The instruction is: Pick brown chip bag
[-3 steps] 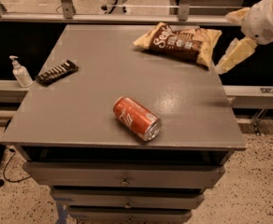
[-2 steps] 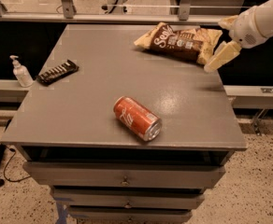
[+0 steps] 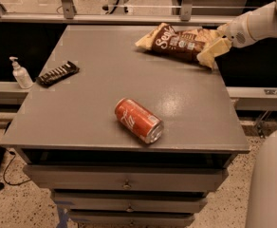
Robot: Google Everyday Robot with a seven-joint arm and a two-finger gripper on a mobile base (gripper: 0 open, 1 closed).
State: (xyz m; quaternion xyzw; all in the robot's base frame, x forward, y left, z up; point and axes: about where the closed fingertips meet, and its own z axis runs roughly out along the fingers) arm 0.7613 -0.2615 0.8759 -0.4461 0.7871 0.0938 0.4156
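The brown chip bag (image 3: 176, 42) lies flat at the far right of the grey table (image 3: 91, 99), with a dark brown middle, tan ends and white script. My gripper (image 3: 217, 41) reaches in from the right on a white arm and sits at the bag's right end. It is open, with one tan finger (image 3: 215, 52) low at the bag's right corner and the other above it. Nothing is lifted.
A red soda can (image 3: 138, 120) lies on its side near the table's front middle. A small black ridged packet (image 3: 58, 73) lies at the left edge. A white pump bottle (image 3: 21, 73) stands on a ledge left of the table. Drawers (image 3: 124, 179) run below the top.
My gripper has moved left and up-table from beyond the right edge until it meets the bag's right end. The bag, can and packet have not moved.
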